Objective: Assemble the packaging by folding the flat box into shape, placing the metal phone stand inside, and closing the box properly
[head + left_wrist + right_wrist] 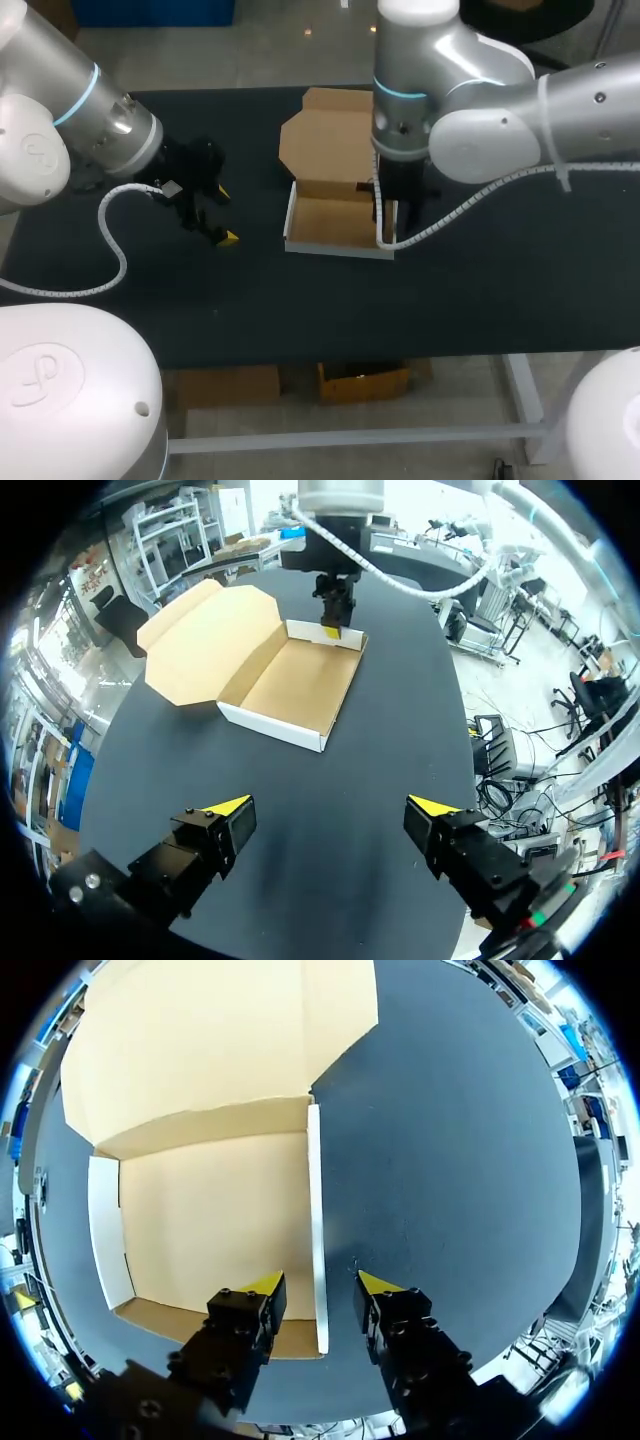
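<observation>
The cardboard box (330, 218) stands mid-table as an open tray, white outside and brown inside. Its lid (320, 140) lies flat behind it. My right gripper (385, 222) hangs over the tray's right wall. In the right wrist view its fingers (322, 1285) straddle that thin white wall (316, 1210), one inside the tray and one outside, with gaps on both sides, so it is open. My left gripper (225, 215) hovers wide open left of the box, holding nothing. From the left wrist view (330, 805) the box (300, 680) is well ahead. The tray shows only bare cardboard (210, 1230).
The dark table (480, 290) stretches to the right of and in front of the box. My left arm's white cable (115, 250) loops over the table's left part. My right arm's cable (440, 225) hangs over the tray's right end.
</observation>
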